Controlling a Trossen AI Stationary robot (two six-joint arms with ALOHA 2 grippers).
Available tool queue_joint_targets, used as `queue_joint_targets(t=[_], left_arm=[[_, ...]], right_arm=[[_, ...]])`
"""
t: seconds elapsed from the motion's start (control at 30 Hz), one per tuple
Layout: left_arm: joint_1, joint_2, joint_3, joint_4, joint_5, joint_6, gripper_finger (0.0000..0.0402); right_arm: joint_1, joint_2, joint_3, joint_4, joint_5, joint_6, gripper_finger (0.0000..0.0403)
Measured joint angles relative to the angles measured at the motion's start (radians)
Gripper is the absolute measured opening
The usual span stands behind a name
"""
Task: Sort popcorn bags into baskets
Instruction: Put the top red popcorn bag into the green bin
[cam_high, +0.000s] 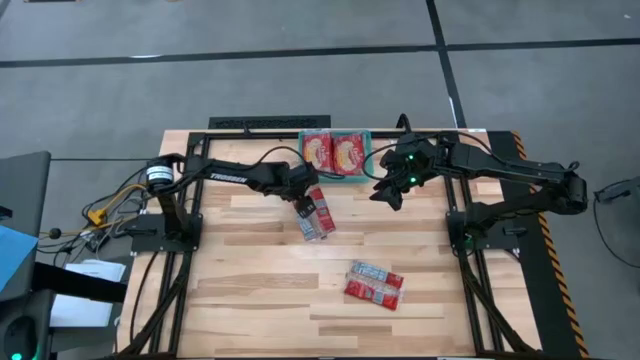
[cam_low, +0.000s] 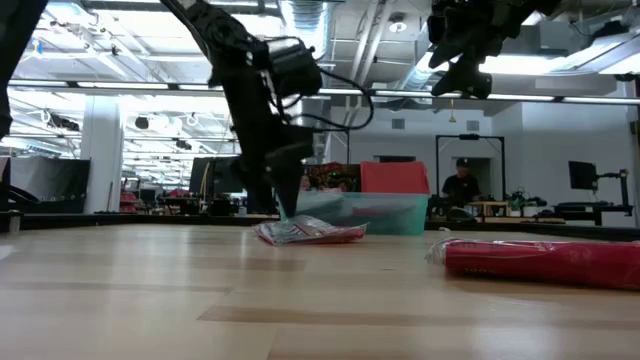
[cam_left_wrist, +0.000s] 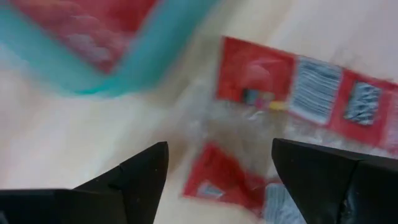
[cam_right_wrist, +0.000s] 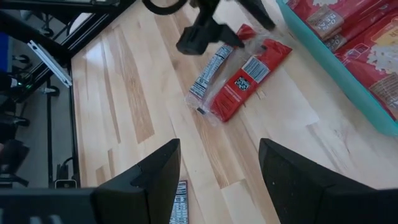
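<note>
Teal basket (cam_high: 372, 160): twelve o'clock, two packets inside.
Left gripper (cam_high: 303, 203): jaws wide, over long packets (cam_high: 316, 213).
Right gripper (cam_high: 388, 192): jaws wide, empty.

Two matte-black, tube-linked robot arms (cam_high: 245, 176) carry white "TROSSEN" lettering and looping black cables. The right arm's dark wrist (cam_high: 410, 165) glows with a small green light. Each black gripper (cam_left_wrist: 217, 180) ends in blunt, wedge-shaped fingers.
</note>
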Motion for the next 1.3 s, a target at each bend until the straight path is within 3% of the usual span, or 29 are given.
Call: queue_joint_targets(t=[0.07,0.3,0.4,0.6,0.97,1.3], left_arm=[[0.012,0.024,0.000,0.025,0.082,0.003,0.0272],[0.014,0.105,0.008,0.024,0.156,0.015,0.0237],[0.014,0.127,0.007,0.006,0.195,-0.022,0.0177],[0.013,0.122,0.005,0.012,0.285,-0.030,0.0020],[-0.035,-0.012,-0.006,-0.002,0.266,-0.123,0.0000],[-0.132,-0.210,-0.005,0.033,0.076,-0.145,0.0000]], right_arm=[[-0.003,0.000,0.000,-0.001,0.000,0.002,0.0240],[-0.003,0.000,0.000,0.000,0.000,0.033,0.0240],[-0.003,0.000,0.000,-0.001,0.000,0.036,0.0240],[-0.002,0.000,0.000,-0.001,0.000,0.039,0.0240],[-0.002,0.000,0.000,-0.004,-0.006,0.052,0.0240],[0.040,0.000,0.000,0.099,0.011,0.045,0.0240]])
